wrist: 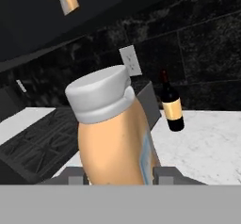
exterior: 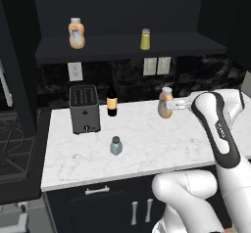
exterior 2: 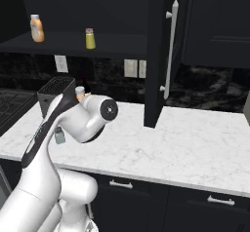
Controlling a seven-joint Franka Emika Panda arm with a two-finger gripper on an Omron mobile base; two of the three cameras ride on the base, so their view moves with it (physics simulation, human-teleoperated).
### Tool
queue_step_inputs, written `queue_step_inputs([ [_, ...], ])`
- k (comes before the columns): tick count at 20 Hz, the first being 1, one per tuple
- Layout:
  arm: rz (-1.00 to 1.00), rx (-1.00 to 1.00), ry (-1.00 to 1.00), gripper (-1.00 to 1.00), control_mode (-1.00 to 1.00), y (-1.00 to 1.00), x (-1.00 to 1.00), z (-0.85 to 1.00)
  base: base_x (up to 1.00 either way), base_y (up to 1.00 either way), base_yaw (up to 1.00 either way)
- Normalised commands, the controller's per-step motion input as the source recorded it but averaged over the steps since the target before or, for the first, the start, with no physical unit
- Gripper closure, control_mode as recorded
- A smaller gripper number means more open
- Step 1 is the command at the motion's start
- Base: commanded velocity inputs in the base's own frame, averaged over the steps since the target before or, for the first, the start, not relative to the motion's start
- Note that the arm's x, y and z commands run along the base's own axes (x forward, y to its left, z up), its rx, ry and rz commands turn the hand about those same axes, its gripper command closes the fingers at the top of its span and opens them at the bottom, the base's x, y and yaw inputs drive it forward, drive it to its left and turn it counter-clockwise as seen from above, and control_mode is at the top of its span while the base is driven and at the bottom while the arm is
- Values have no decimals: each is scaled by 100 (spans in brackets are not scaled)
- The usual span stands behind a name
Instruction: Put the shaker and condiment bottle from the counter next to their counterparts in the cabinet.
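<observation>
My gripper (exterior: 169,105) is shut on the condiment bottle (exterior: 165,103), an orange squeeze bottle with a grey-white cap, at the back of the counter (exterior: 162,141). Seen from the hand, that bottle (wrist: 115,138) leans between my two fingertips (wrist: 75,175). The small blue-grey shaker (exterior: 115,145) stands free near the counter's front; from the right it (exterior 2: 59,136) peeks out behind my arm. On the shelf of the dark cabinet (exterior: 122,47) stand the counterparts: an orange bottle (exterior: 76,33) at left and a yellow-green shaker (exterior: 145,39) further right.
A dark toaster (exterior: 84,108) and a wine bottle (exterior: 112,99) stand at the counter's back left. A stove (exterior: 14,146) adjoins the counter on the left. An open cabinet door (exterior 2: 158,55) hangs over the counter to the right of the shelf.
</observation>
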Motion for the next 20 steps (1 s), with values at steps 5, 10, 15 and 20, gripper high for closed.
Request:
queue_step_inputs([
  [5,0,8,0,100,-100,33,-41,68,0,0,0],
  [10,0,6,0,100,-100,37,-16,60,0,0,0],
  [15,0,5,0,100,-100,40,-1,49,0,0,0],
  [20,0,0,-1,100,-100,51,0,79,0,0,0],
])
